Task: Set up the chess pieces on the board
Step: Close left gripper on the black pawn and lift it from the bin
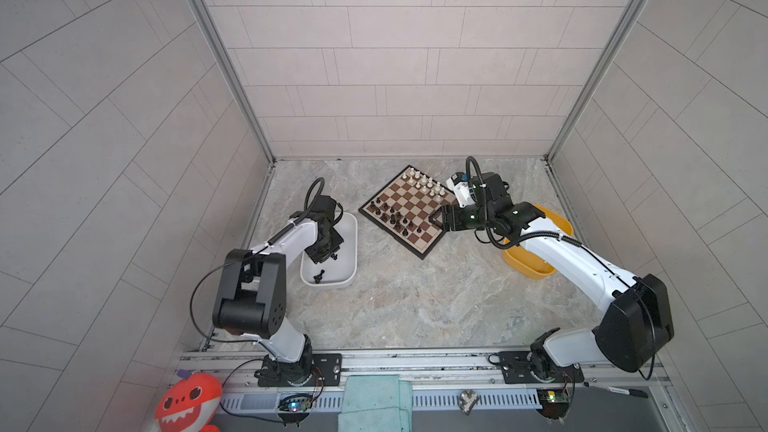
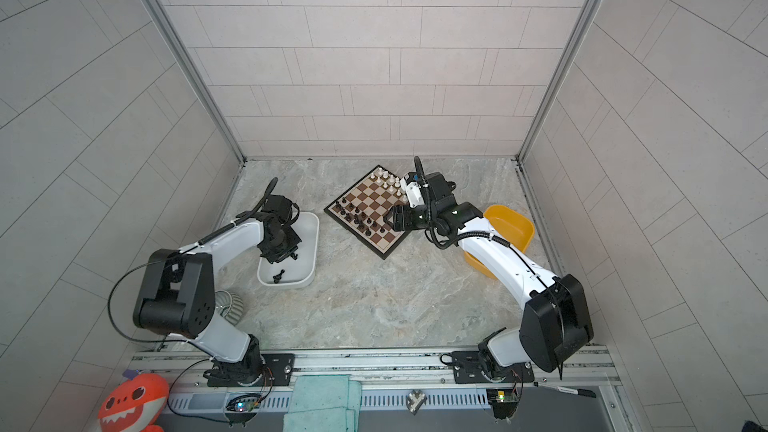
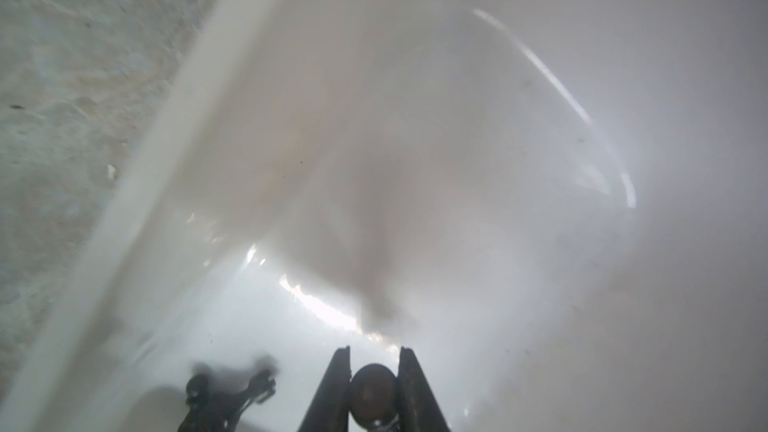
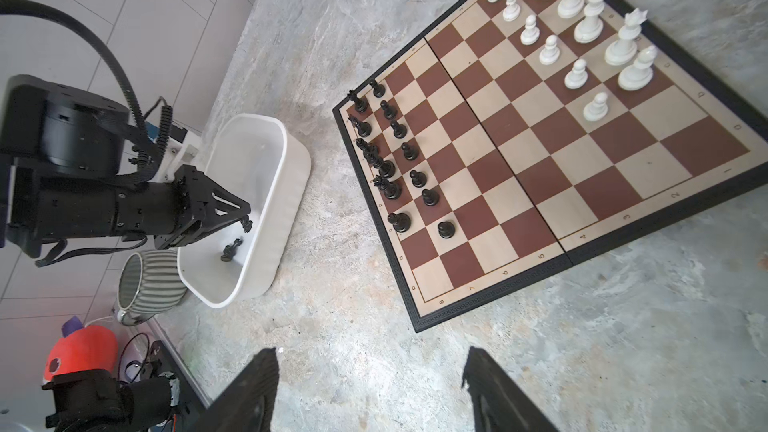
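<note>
The board [image 1: 424, 239] [image 2: 385, 239] [image 4: 540, 160] lies turned like a diamond at the back of the table. Black chess pieces [image 1: 390, 216] [image 4: 386, 168] fill two rows along its left edge, and white chess pieces [image 1: 422, 182] [image 4: 582, 22] stand along its far edge. My left gripper [image 1: 330, 257] [image 3: 374, 351] [image 4: 246, 224] reaches down into the white tub [image 1: 351, 243] [image 4: 291, 184], shut on a black chess piece [image 3: 372, 388]. Another black piece [image 1: 319, 276] [image 2: 278, 276] [image 4: 230, 249] lies on the tub floor nearby. My right gripper [image 1: 436, 218] [image 4: 370, 357] hovers open by the board's right corner, holding nothing.
A yellow tub [image 1: 557, 222] [image 2: 511, 224] sits under my right arm, right of the board. A ribbed cup [image 2: 228, 305] [image 4: 145, 284] stands by the white tub near the left wall. A red plush toy [image 1: 189, 403] and a teal cloth [image 1: 374, 401] lie beyond the front rail.
</note>
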